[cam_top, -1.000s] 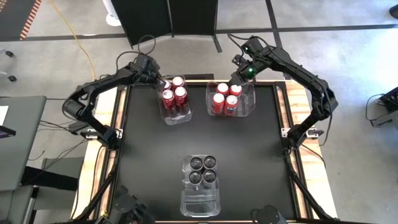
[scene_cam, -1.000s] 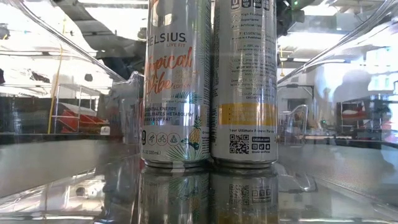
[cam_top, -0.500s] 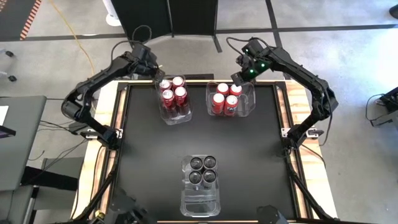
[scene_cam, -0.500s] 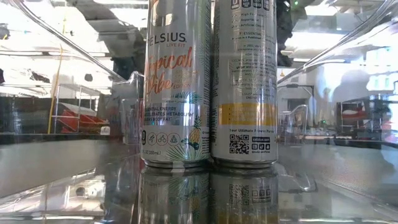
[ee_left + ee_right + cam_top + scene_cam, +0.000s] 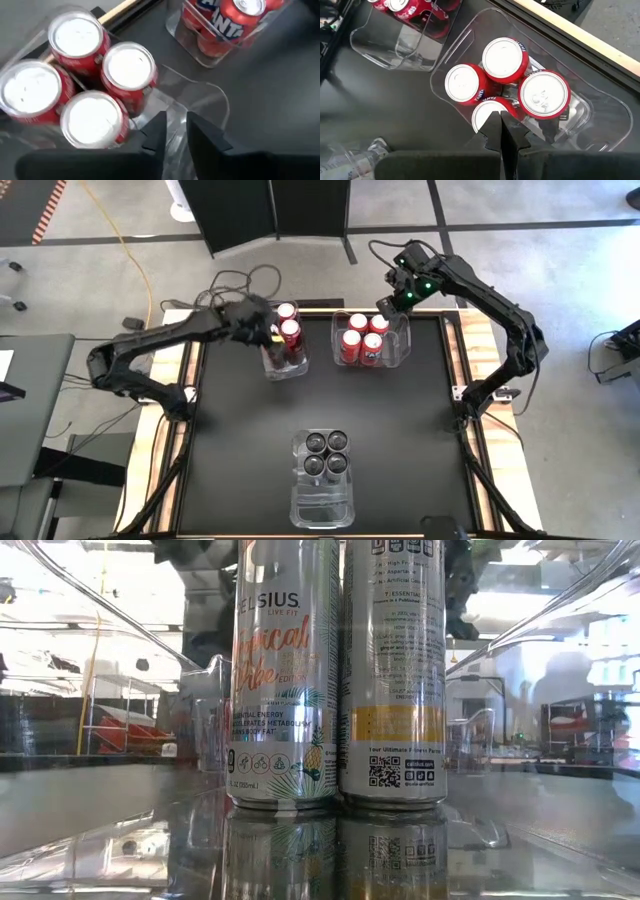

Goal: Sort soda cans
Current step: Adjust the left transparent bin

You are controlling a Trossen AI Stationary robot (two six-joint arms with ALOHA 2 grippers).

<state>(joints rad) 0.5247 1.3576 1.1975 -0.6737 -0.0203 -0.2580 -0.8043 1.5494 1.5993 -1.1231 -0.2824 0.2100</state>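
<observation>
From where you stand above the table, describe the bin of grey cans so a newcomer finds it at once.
Start at the black table and look to its near edge, away from both arms. There one clear bin stands alone, holding four grey cans packed at its far end. The other two bins sit side by side at the far edge and hold red cans.

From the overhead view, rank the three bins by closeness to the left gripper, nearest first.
1. Left red-can bin, far side of the table: the left gripper is right over it.
2. Right red-can bin, beside the first, under the right arm.
3. Grey-can bin, alone at the near edge, clearly farthest.
</observation>
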